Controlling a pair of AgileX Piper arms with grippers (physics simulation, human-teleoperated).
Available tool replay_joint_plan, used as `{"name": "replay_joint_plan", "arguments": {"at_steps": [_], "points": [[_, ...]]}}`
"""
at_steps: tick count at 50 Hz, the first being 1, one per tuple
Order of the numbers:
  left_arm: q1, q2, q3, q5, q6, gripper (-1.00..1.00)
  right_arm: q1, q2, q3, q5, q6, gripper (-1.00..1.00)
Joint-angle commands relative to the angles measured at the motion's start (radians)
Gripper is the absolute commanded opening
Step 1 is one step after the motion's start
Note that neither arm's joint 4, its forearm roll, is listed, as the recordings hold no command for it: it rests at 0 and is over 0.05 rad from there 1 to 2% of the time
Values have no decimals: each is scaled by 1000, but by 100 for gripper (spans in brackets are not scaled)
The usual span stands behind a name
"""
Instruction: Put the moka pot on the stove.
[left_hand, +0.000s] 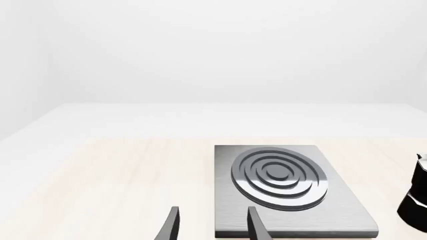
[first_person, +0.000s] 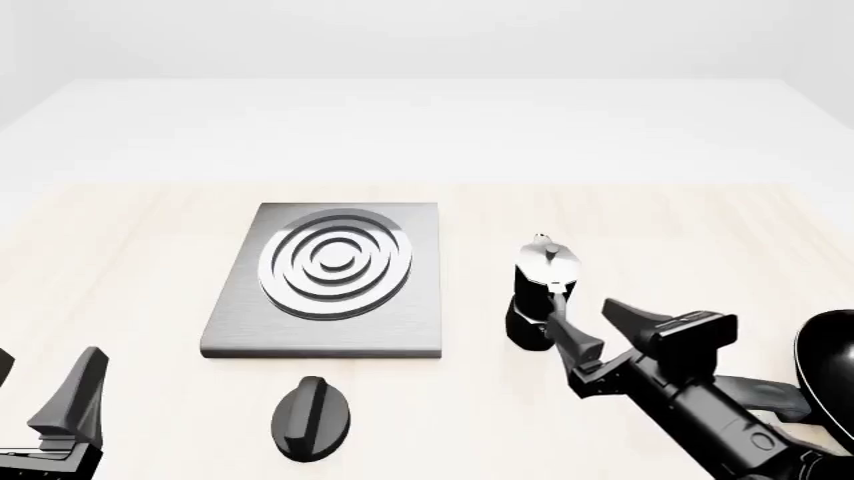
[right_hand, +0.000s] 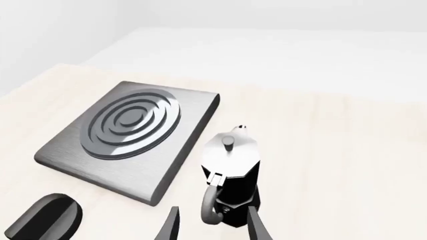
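The moka pot (first_person: 541, 292) stands upright on the table just right of the stove (first_person: 327, 275), apart from it, with its silvery lid and knob on top. My right gripper (first_person: 583, 312) is open at the pot's near right side, by its handle. In the right wrist view the pot's curved handle (right_hand: 212, 204) faces the gripper (right_hand: 213, 222) and lies between the two fingertips, not clamped. My left gripper (first_person: 40, 378) is open and empty at the near left, short of the stove. The left wrist view shows the stove (left_hand: 287, 200) ahead and the pot (left_hand: 417, 195) at the picture's edge.
A black oval knob (first_person: 311, 416) lies on the table in front of the stove, also in the right wrist view (right_hand: 47, 217). A black pan (first_person: 827, 350) sits at the far right edge, beside my right arm.
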Motion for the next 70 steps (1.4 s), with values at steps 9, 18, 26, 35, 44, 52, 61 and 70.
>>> {"name": "replay_joint_plan", "arguments": {"at_steps": [9, 18, 26, 35, 44, 52, 61, 70], "points": [[0, 0, 0, 0, 0, 100, 20, 162, -14, -122, 39, 100], [0, 0, 0, 0, 0, 100, 24, 168, -13, -127, 41, 100], [0, 0, 0, 0, 0, 100, 24, 176, -16, -131, 42, 100], [0, 0, 0, 0, 0, 100, 26, 207, -25, -149, 47, 100], [0, 0, 0, 0, 0, 100, 27, 248, -28, -181, 56, 100], [0, 0, 0, 0, 0, 100, 27, 271, -26, -201, 61, 100], [0, 0, 0, 0, 0, 100, 27, 292, -24, -218, 64, 100], [0, 0, 0, 0, 0, 100, 26, 302, -25, -225, 68, 100]]}}
